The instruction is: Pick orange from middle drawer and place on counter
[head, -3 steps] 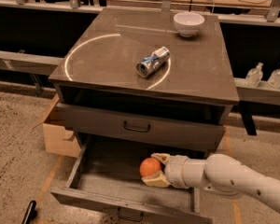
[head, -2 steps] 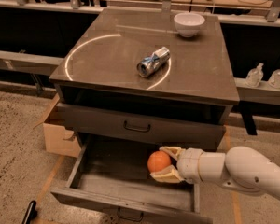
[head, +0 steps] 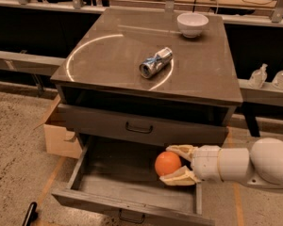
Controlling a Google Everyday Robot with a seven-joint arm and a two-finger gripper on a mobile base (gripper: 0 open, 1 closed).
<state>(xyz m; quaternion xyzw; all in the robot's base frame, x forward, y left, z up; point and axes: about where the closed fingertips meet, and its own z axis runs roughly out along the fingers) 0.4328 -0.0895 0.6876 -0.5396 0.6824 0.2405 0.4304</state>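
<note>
The grasp part of the job looks done: the tool (head: 169, 164) is clamped on the orange (head: 167, 163), one pale finger curling over the fruit's top and the other cupped beneath it, and the white arm (head: 245, 165) reaches in from the right of the middle drawer (head: 118, 178). That drawer stands pulled fully open, its grey floor and side walls showing, and the orange sits over the right half of its interior, near the right wall. It seems to be raised a little off the drawer floor, though whether it is wholly clear of the floor cannot be told. What is left, by my judgement, is the whole carrying stage: lifting the fruit up and out past the closed drawer front (head: 141, 122) just above the middle drawer, then setting it on the tabletop (head: 104, 60) higher still. Up there, well above the middle drawer, a crumpled can (head: 155, 62) lies on its side near the centre and a white bowl (head: 192, 23) stands at the far right corner, leaving bare surface toward the left for the placing.
</note>
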